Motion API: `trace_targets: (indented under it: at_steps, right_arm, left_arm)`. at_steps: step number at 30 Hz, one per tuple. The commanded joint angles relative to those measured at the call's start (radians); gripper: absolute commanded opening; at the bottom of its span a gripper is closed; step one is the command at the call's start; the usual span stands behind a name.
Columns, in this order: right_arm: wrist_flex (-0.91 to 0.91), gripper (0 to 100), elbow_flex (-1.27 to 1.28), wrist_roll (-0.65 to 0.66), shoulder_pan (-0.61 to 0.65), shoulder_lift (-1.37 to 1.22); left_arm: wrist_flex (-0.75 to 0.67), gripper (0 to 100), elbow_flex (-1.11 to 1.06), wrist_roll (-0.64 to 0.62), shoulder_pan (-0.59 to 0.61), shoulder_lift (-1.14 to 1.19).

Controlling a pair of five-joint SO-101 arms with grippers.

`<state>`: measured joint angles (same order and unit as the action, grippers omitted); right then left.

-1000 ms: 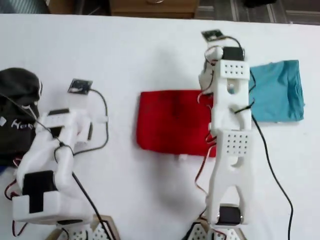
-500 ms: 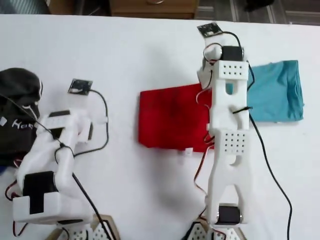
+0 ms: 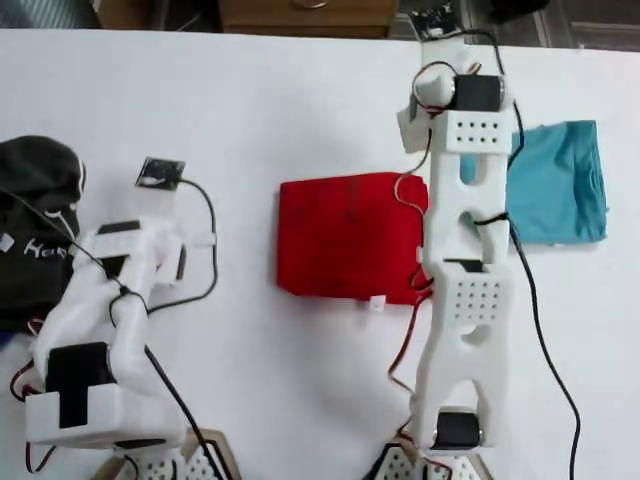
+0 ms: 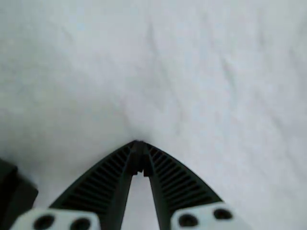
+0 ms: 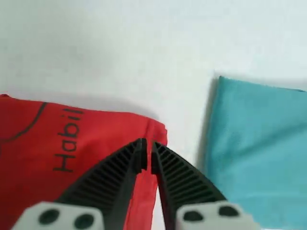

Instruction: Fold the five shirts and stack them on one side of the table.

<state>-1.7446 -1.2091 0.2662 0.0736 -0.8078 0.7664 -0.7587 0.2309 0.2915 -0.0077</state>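
A folded red shirt (image 3: pixel 345 238) lies flat at the table's middle, and a folded teal shirt (image 3: pixel 560 180) lies to its right. The right arm (image 3: pixel 462 250) stretches toward the far edge between the two. My right gripper (image 5: pixel 145 147) is shut, and its tips hang over the far right corner of the red shirt (image 5: pixel 72 153), beside the teal shirt (image 5: pixel 259 148). I see nothing clamped between them. A dark heap of shirts (image 3: pixel 35 215) sits at the left edge. The left arm (image 3: pixel 105 290) is folded up beside it. My left gripper (image 4: pixel 139 155) is shut over bare tabletop.
White table (image 3: pixel 250 100) with open room along the far side and between the left arm and the red shirt. Black cables (image 3: pixel 205 240) trail from both arms. Wooden furniture (image 3: pixel 305 12) stands beyond the far edge.
The right arm has stretched farther toward the far edge. The red shirt's right side shifted slightly that way and now lies squarer. The left arm has stayed still.
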Motion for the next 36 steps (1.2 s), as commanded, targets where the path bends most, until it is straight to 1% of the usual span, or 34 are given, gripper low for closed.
trace_targets:
  at_steps: [1, 4, 8, 14, 18, 22, 27, 33, 36]
  right_arm:
    - [-0.024, 1.9, 0.244, -0.02, 0.054, 0.196]
    - [-0.016, 2.0, 0.486, -0.075, 0.105, 0.384]
    - [0.068, 2.0, 0.816, -0.077, 0.151, 0.631]
    - [0.414, 1.9, 1.424, -0.072, 0.159, 0.869]
    - [0.567, 1.9, 1.666, -0.008, 0.156, 0.9]
    - [0.641, 1.9, 1.76, -0.002, 0.154, 0.885]
    - [0.607, 1.9, 1.771, 0.002, 0.143, 0.871]
    - [0.496, 1.9, 1.623, 0.002, 0.139, 0.977]
    - [0.487, 2.6, 1.527, -0.005, 0.137, 1.03]
  left_arm:
    - [-0.043, 3, -0.001, -0.002, 0.005, -0.014]
    - [-0.043, 3, -0.001, -0.002, 0.005, -0.014]
    - [-0.044, 3, -0.001, -0.002, 0.005, -0.014]
    - [-0.044, 3, -0.001, -0.002, 0.005, -0.014]
    - [-0.044, 3, -0.001, -0.002, 0.005, -0.014]
    - [-0.044, 3, -0.001, -0.002, 0.005, -0.014]
    - [-0.044, 3, -0.001, -0.002, 0.005, -0.014]
    - [-0.044, 3, -0.001, -0.002, 0.005, -0.014]
    - [-0.044, 3, -0.001, -0.002, 0.005, -0.014]
